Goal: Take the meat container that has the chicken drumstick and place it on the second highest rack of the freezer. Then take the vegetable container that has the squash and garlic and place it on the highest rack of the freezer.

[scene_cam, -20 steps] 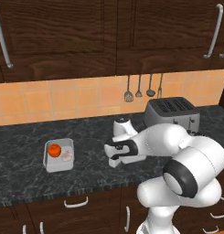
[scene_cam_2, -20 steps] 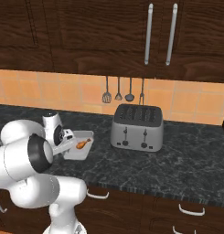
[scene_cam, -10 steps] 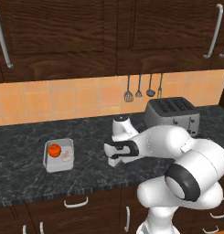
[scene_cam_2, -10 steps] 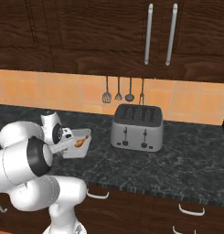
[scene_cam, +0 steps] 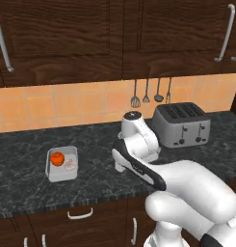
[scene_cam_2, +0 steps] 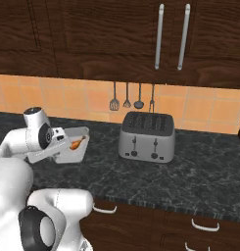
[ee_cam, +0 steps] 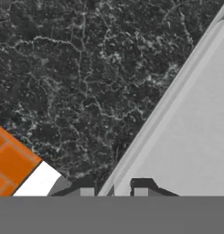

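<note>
Surface: I see dark speckled stone running the full width under brown wooden cabinets and an orange tiled wall.

Arm: from my left base view it rises at lower right, bends forward over the surface and ends in a wrist turned downward; from the right base view the wrist sits at the near left end of the meat tray.

Toaster: silver, standing on the surface to the right of the meat tray, well apart from it, with four utensils hanging on the wall above.

Meat tray: shallow and grey, held up off the surface just beside the wrist; I see the drumstick lying inside it toward the far right corner.

Vegetable tray: grey, on the surface well to the left of the arm, carrying the squash with the garlic just beside it.

Claw: in my hand view the two dark fingertips stand close together, one on each side of the meat tray's rim, pinching it.
</note>
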{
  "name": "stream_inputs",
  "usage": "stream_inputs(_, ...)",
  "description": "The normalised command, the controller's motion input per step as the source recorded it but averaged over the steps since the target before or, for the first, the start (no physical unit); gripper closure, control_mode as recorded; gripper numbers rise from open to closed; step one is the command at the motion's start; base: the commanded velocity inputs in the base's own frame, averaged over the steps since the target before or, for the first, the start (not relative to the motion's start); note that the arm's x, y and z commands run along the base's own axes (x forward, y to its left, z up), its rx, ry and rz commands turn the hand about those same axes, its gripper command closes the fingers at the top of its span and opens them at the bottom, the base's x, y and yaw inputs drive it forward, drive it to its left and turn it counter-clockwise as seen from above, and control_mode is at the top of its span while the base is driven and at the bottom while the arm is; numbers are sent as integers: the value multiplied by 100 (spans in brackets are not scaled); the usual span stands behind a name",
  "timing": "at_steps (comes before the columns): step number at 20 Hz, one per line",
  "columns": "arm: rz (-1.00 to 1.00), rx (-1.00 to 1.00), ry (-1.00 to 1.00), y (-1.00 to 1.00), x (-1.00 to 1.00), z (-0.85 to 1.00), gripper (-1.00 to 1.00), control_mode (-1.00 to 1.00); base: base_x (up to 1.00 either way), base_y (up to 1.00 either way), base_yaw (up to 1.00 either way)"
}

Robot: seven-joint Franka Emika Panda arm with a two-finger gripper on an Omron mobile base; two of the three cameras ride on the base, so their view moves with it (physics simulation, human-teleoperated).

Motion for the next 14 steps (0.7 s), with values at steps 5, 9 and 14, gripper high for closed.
stream_inputs(5, -6, 12, 0, 2, -71, 100, 100, -100, 0, 0, 0)
stream_inputs(9, -5, 13, 0, 0, -70, 100, 100, -100, 0, 0, 0)
stream_inputs(14, -3, 4, -3, 0, -42, 100, 100, -100, 0, 0, 0)
